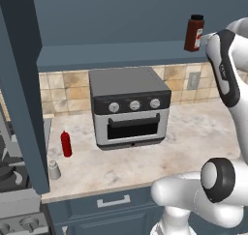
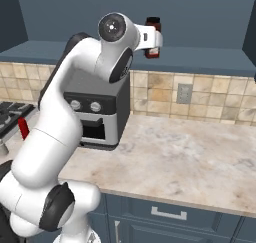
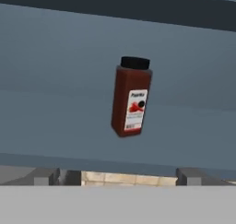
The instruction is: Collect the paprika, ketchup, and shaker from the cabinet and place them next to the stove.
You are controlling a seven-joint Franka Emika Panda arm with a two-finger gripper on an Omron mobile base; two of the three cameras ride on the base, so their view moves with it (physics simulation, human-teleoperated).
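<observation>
You are looking at two items already delivered: the ketchup (image 1: pixel 66 143) and shaker (image 1: pixel 54 169) are standing on the counter's left end beside the stove (image 1: pixel 14 200). The paprika (image 3: pixel 131 97) is waiting upright on the cabinet (image 1: pixel 121 52) shelf, with your gripper (image 3: pixel 117 176) spread wide, empty, facing it.

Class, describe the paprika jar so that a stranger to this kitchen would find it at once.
Look at the dark blue-grey cabinet above the toaster oven. On its open shelf stands the paprika: a reddish-brown jar with black cap and pale label, unlike the red ketchup and pale shaker on the counter.
</observation>
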